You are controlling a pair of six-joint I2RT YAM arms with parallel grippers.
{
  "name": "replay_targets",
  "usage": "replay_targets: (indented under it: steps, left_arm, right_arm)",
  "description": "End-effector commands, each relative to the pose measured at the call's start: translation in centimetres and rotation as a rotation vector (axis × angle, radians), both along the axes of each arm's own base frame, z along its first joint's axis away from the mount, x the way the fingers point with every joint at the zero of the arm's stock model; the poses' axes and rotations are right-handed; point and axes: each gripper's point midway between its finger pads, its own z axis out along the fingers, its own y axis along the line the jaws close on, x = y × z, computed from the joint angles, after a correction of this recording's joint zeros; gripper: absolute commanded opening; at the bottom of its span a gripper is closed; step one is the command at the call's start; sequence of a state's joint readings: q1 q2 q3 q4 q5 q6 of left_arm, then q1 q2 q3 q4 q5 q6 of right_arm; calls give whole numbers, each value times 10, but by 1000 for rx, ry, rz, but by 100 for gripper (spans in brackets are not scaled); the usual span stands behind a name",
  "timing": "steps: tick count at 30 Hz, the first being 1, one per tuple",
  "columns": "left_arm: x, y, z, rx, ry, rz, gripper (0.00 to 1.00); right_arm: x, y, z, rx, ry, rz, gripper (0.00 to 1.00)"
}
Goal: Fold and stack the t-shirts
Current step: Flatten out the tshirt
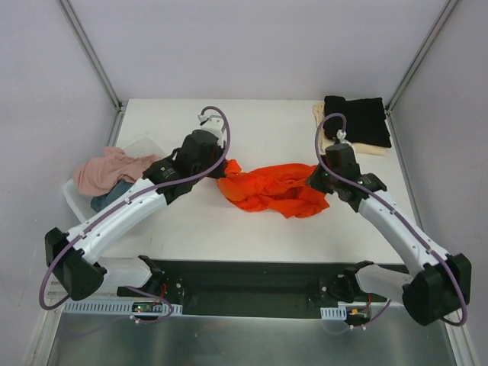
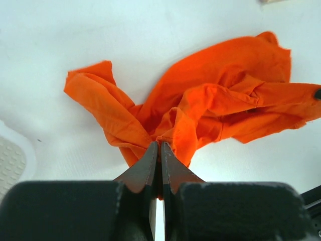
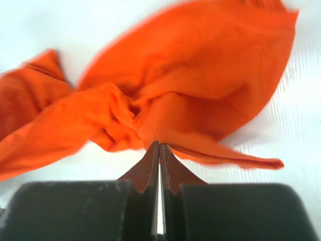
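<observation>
A crumpled bright orange-red t-shirt [image 1: 274,189] lies bunched on the white table between the two arms. My left gripper [image 1: 222,169] is shut on the shirt's left end; the left wrist view shows the cloth [image 2: 200,105] pinched at the fingertips [image 2: 152,155]. My right gripper [image 1: 315,180] is shut on the shirt's right end, its cloth [image 3: 190,75] pinched in the right wrist view. A folded black t-shirt [image 1: 356,119] lies on a folded cream-beige one [image 1: 374,149] at the back right. A dusty pink shirt [image 1: 110,169] and a grey-blue one [image 1: 109,197] sit in the tub.
A white plastic tub [image 1: 74,200] stands at the left edge of the table, its corner showing in the left wrist view [image 2: 12,160]. Grey walls and metal posts enclose the table on three sides.
</observation>
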State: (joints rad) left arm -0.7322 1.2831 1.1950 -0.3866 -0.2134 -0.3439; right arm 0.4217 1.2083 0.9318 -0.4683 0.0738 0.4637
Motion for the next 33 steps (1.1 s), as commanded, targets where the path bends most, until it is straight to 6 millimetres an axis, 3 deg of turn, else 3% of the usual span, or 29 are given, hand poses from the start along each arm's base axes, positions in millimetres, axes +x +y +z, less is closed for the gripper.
replay_targets:
  steps: [1,4,5,7,8,10,11,12,14,15,16,19,21,22,25,28,29,31,32,33]
  left_arm:
    - [-1,14,68,-71,-174,21,0]
    - [-7,19,119,-132,-280,2,0]
    - [-11,19,143,-171,-325,-15,0]
    - [-23,28,179,-222,-405,-35,0]
    - [-31,31,202,-258,-451,-50,0]
    - [-48,45,240,-316,-548,-66,0]
    - [-60,49,266,-355,-602,-93,0]
    - [-75,50,284,-388,-641,-149,0]
    - [-102,57,326,-457,-729,-221,0]
    - [-118,56,339,-487,-756,-287,0]
    - [-133,62,359,-523,-797,-316,0]
    - [-176,61,388,-613,-840,-482,0]
    - [-192,63,397,-653,-845,-530,0]
    - [-198,66,403,-667,-858,-538,0]
    - [-194,70,407,-677,-862,-497,0]
    - [-167,65,402,-661,-829,-407,0]
    - [-155,67,400,-649,-823,-351,0]
    - [-122,58,387,-603,-783,-261,0]
    - [-96,66,378,-568,-769,-124,0]
    - [-71,59,364,-523,-734,-62,0]
  right_arm:
    - [20,-5,80,29,-347,22,1]
    - [26,-16,132,17,-512,-7,1]
    - [23,-21,168,25,-600,-18,1]
    - [19,-34,204,-14,-698,-38,1]
    - [9,-41,243,5,-791,-52,1]
    - [-2,-53,278,-21,-881,-65,1]
    - [-8,-57,294,-23,-919,-66,1]
    - [-22,-66,325,-15,-992,-83,1]
    - [-37,-76,355,-39,-1072,-83,1]
    - [-55,-83,385,-21,-1144,-93,1]
    - [-63,-86,399,-16,-1182,-90,1]
    - [-103,-94,454,8,-1321,-50,1]
    - [-120,-91,474,9,-1379,7,1]
    - [-136,-97,492,24,-1432,2,1]
    - [-154,-105,513,6,-1490,6,1]
    - [-144,-110,515,-40,-1471,-31,1]
    - [-130,-109,514,-63,-1443,-47,1]
    - [-109,-116,506,-136,-1383,-105,1]
    - [-88,-112,498,-172,-1338,-117,1]
    - [-73,-118,490,-223,-1297,-163,1]
